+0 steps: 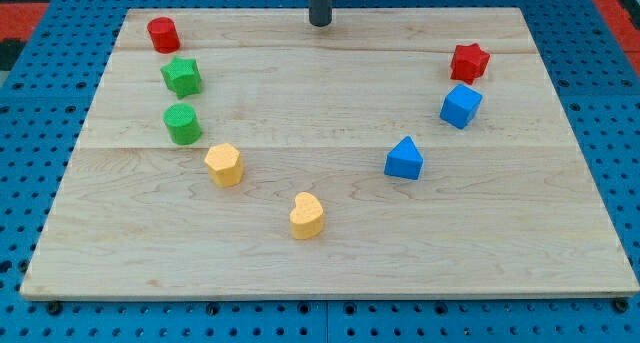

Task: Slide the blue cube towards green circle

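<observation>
The blue cube (461,106) sits at the view's right, just below a red star block (469,61). The green circle block (183,124) stands at the view's left, far across the wooden board (330,263) from the cube. My tip (320,23) rests near the board's top edge at the middle, well left of and above the blue cube, touching no block.
A green star block (182,76) and a red cylinder (163,34) lie above the green circle. A yellow hexagon block (224,164) and a yellow heart block (307,216) lie lower centre-left. A blue triangle block (404,159) lies below-left of the cube.
</observation>
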### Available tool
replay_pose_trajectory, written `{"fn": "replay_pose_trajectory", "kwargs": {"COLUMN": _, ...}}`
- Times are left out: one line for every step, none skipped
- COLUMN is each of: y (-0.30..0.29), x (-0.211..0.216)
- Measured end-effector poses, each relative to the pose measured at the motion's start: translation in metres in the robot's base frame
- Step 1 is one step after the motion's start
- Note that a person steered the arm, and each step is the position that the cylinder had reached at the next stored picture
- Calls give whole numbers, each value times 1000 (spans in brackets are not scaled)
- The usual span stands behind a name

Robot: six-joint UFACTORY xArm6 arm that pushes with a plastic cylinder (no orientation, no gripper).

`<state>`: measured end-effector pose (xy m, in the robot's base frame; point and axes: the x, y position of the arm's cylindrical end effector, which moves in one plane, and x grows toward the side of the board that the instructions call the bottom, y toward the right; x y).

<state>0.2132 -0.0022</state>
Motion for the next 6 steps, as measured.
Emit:
{"fn": "replay_pose_trajectory", "kwargs": {"y": 0, "x": 0}}
{"fn": "replay_pose_trajectory", "kwargs": {"y": 0, "x": 1}}
{"fn": "replay_pose_trajectory", "kwargs": {"y": 0, "x": 1}}
{"fn": "replay_pose_trajectory", "kwargs": {"y": 0, "x": 3}}
{"fn": "replay_pose_trajectory", "kwargs": {"y": 29, "x": 20}}
{"fn": "replay_pose_trajectory", "kwargs": {"y": 57, "x": 43}}
